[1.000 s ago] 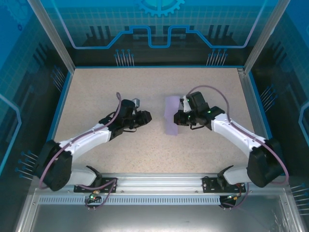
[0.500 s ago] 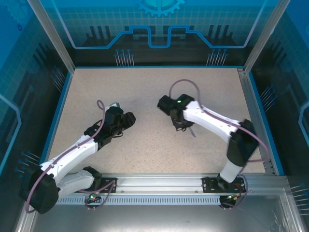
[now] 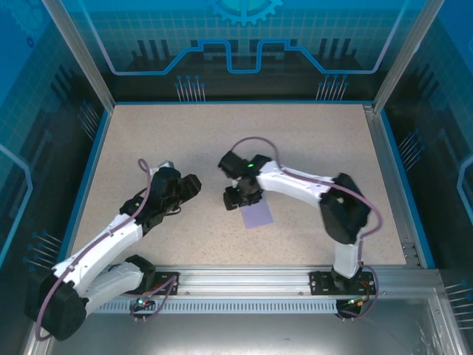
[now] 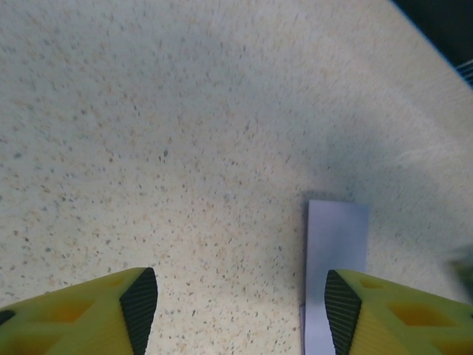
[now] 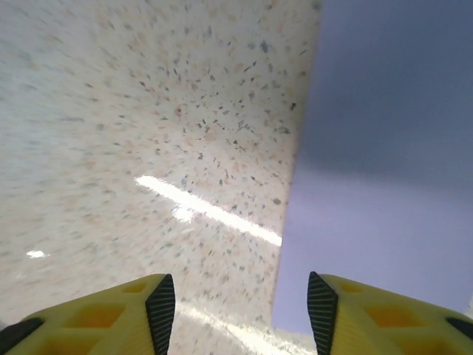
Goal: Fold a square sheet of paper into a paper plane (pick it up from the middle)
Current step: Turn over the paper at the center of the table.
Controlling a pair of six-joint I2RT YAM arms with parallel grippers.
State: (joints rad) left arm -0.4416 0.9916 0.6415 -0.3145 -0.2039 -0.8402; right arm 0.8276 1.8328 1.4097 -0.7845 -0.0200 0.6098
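Observation:
The pale-purple sheet of paper [image 3: 257, 215] lies on the speckled table as a narrow folded rectangle, just right of the centre. My right gripper [image 3: 235, 198] hovers at its upper left corner. In the right wrist view this gripper [image 5: 242, 310] is open, the paper [image 5: 384, 185] lies to the right, and its straight edge runs just inside the right finger [image 5: 322, 314]. My left gripper [image 3: 189, 183] is open to the left, apart from the sheet. In the left wrist view the paper [image 4: 336, 248] shows as a strip ahead of the right finger [image 4: 341, 310], and the left gripper [image 4: 240, 310] holds nothing.
The speckled table [image 3: 185, 133] is bounded by a blue rim and dark enclosure walls [image 3: 96, 118]. A metal rail [image 3: 244, 277] with both arm bases runs along the near edge. The right arm's forearm [image 3: 295, 185] stretches across the middle right.
The right arm has swung left and nearer, and the paper now lies lower, closer to the front. The left arm has pulled back to the left.

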